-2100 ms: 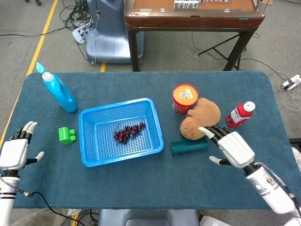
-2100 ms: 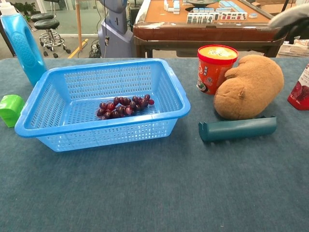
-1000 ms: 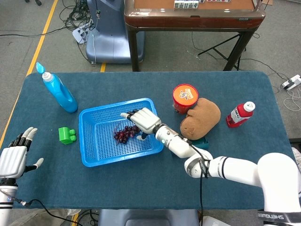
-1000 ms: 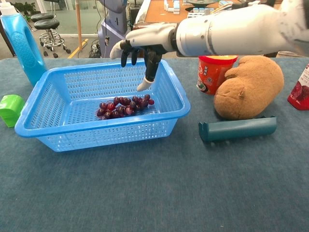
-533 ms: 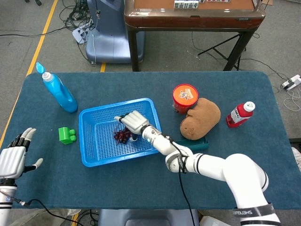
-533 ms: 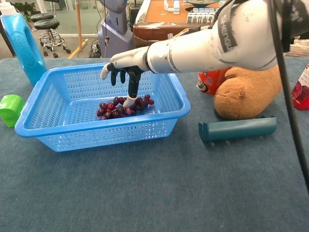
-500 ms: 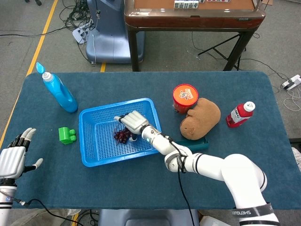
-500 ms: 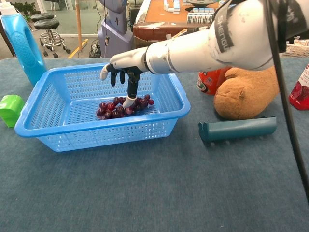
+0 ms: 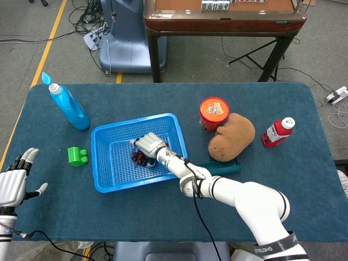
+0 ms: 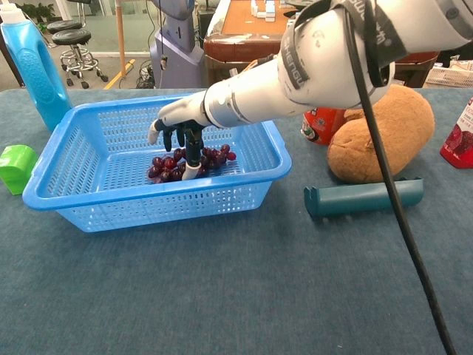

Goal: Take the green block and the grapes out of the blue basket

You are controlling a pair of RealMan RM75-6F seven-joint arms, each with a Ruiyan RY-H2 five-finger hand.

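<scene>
The blue basket sits left of the table's middle, with a bunch of dark grapes on its floor. My right hand has reached in over the bunch. In the chest view the right hand points its spread fingers down, and the fingertips touch the grapes without closing around them. The green block lies on the cloth outside the basket's left wall; the chest view shows the block at the left edge. My left hand hovers open at the front left corner, holding nothing.
A blue detergent bottle stands behind the green block. Right of the basket are a red tub, a brown plush toy, a teal bar and a red bottle. My right arm crosses over the basket's right rim.
My right hand swung from the table's right side into the basket and lowered its fingers onto the grapes. The left hand drifted slightly toward the front edge.
</scene>
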